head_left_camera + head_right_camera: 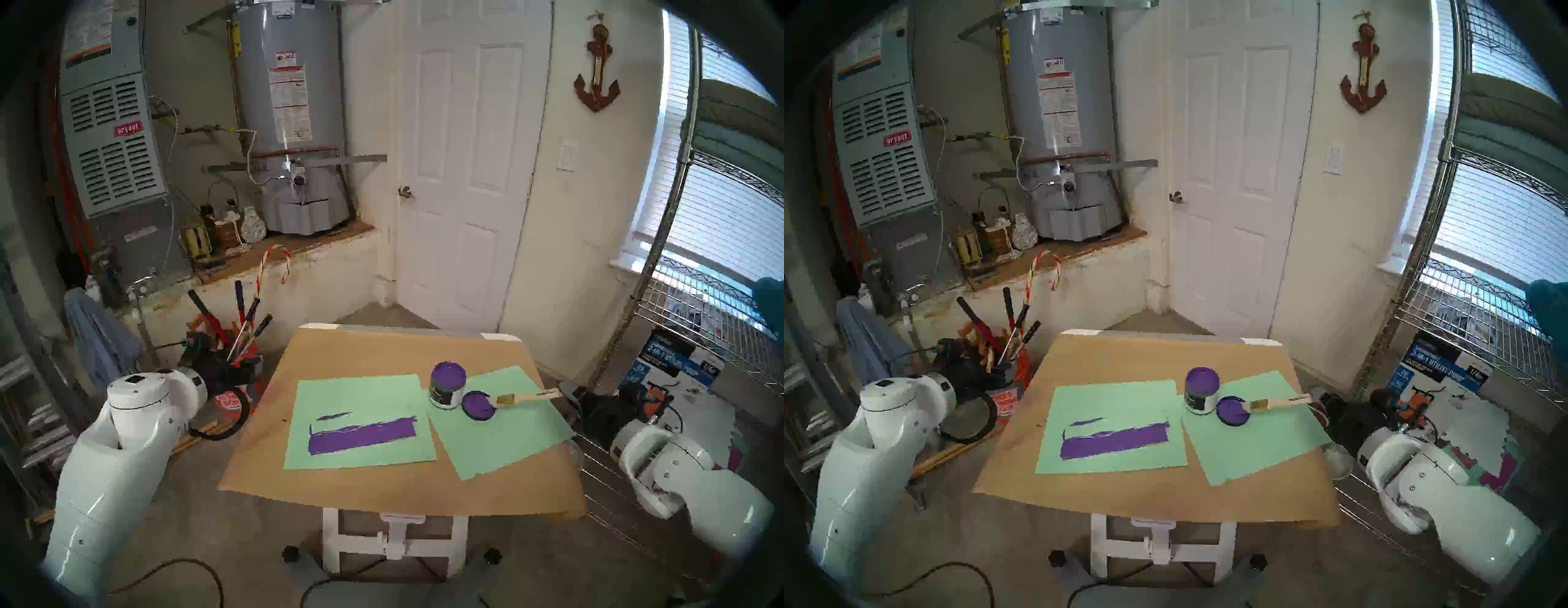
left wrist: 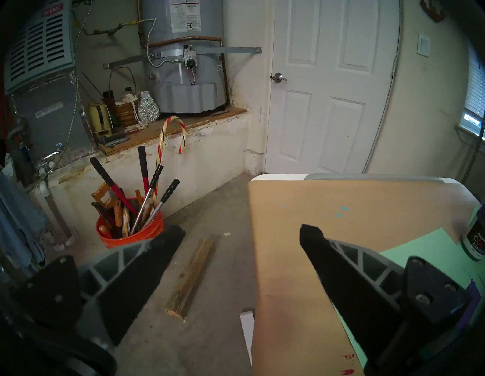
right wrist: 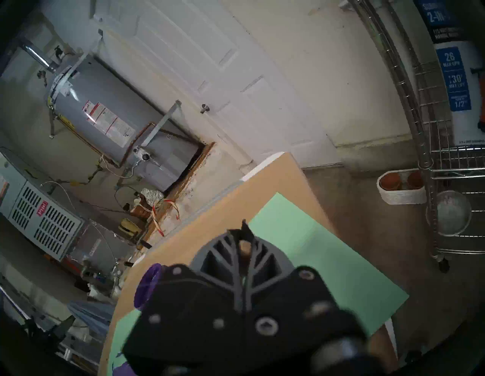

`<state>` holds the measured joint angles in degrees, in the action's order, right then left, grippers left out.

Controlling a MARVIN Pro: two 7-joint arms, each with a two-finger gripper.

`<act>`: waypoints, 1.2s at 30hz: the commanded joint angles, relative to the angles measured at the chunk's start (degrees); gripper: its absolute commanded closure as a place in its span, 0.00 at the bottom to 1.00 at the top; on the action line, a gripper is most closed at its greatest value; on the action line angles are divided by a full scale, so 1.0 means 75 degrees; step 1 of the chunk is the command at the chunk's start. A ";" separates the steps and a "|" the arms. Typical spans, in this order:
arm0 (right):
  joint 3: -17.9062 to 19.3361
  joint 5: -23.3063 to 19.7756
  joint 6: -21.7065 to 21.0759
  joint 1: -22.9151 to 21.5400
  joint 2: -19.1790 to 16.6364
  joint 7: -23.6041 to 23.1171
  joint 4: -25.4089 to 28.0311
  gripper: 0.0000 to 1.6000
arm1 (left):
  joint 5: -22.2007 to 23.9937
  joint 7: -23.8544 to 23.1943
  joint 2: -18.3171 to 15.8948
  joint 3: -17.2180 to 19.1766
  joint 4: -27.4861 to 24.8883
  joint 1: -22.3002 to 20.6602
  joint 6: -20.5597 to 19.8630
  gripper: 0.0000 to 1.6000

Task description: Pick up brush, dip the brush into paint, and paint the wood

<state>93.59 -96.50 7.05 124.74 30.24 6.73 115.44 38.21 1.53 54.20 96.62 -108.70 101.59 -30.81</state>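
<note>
The brush (image 1: 526,397) lies on the right mint-green sheet with its bristles on the flat purple lid (image 1: 479,407) and its handle pointing right. The jar of purple paint (image 1: 447,384) stands open just left of the lid; its side also shows in the left wrist view (image 2: 475,244). The wood (image 1: 362,435), painted purple, lies on the left sheet. My right gripper (image 1: 568,392) is at the handle's far end, and in the right wrist view (image 3: 244,228) its fingers are shut with a pale tan piece between them. My left gripper (image 2: 244,231) is open and empty, beside the table's left edge.
The table (image 1: 339,352) is covered in brown paper. An orange bucket of long-handled tools (image 2: 128,231) and a wood offcut (image 2: 190,278) are on the floor to the left. A wire shelf rack (image 1: 700,339) stands close on the right.
</note>
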 commanded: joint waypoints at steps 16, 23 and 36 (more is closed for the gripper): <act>-0.0338 0.0039 -0.0013 -0.0201 0.0026 -0.0001 -0.0123 0.84 | 0.0018 0.0015 -0.0007 0.0085 -0.0130 -0.0035 0.0019 0.00; -0.0311 0.0005 0.0014 -0.0139 0.0014 -0.0010 -0.0149 0.60 | 0.0018 0.0015 -0.0007 0.0086 -0.0130 -0.0035 0.0019 0.00; -0.0379 -0.0012 0.0028 -0.0065 0.0029 -0.0069 -0.0165 0.59 | 0.0018 0.0015 -0.0007 0.0086 -0.0130 -0.0035 0.0019 0.00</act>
<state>90.82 -96.77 7.04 123.99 30.26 6.73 113.68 38.21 1.53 54.20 96.63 -108.71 101.59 -30.81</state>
